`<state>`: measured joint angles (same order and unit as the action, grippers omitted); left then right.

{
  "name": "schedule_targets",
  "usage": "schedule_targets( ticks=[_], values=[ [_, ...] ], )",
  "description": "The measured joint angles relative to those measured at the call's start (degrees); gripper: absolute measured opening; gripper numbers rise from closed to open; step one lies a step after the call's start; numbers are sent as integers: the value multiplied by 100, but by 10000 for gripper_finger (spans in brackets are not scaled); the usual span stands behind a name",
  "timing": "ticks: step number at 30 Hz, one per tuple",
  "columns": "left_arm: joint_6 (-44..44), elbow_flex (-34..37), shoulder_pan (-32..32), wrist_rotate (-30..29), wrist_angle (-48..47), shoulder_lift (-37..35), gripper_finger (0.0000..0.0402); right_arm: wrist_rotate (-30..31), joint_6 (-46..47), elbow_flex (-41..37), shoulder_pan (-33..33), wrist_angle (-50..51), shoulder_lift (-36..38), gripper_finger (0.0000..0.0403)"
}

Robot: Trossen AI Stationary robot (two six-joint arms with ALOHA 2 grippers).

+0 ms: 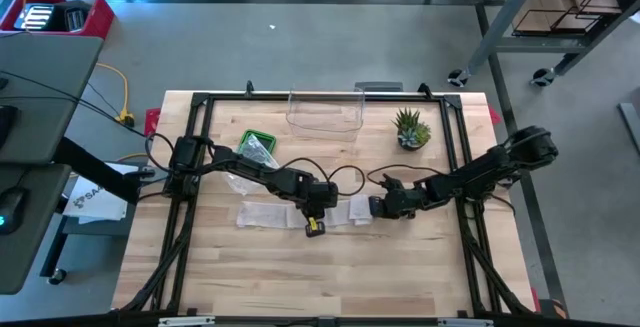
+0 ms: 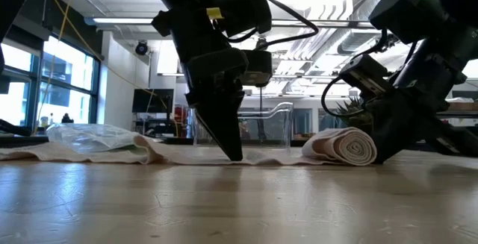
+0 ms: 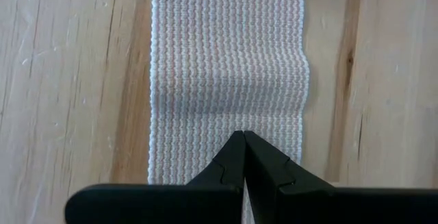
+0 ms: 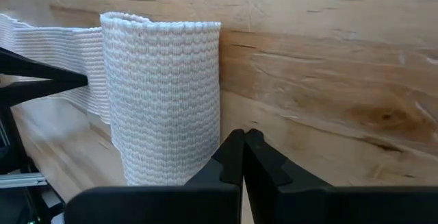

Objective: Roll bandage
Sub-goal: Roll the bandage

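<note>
Two grippers work mid-roll: the bandage point(image 1: 290, 213) lies across the table's point(image 1: 300, 277) middle, its right end already wound into a roll point(image 2: 347, 146). Left gripper point(image 2: 233, 154), fingers together, points straight down and pins the flat strip; right gripper point(image 1: 378, 207), fingers together, reaches low against the roll. Next, I judge, it must nudge the roll leftward while the strip stays taut

**Centre band occupied, lower table left open**

The middle of the high view is crossed by the bandage point(image 1: 268, 214), with the left gripper point(image 1: 316, 205) and right gripper point(image 1: 384, 207) set close together on it. The upper part is blocked by a clear container point(image 1: 324, 113), a potted plant point(image 1: 411, 129) and a green box point(image 1: 257, 145). Bare table point(image 1: 330, 277) is left along the lower frame.
</note>
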<state>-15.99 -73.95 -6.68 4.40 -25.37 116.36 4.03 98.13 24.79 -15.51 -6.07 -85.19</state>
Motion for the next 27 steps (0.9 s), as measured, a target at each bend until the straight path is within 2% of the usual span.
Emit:
schedule_targets(
  ticks=[20, 27],
  values=[
    [-133, 9, -42, -9, -350, 11, 0, 64, 242, 62, -43, -79, -22, 0],
    [-90, 11, -52, -22, -325, 13, 0, 209, 457, 71, -68, -576, -398, 0]
  ],
)
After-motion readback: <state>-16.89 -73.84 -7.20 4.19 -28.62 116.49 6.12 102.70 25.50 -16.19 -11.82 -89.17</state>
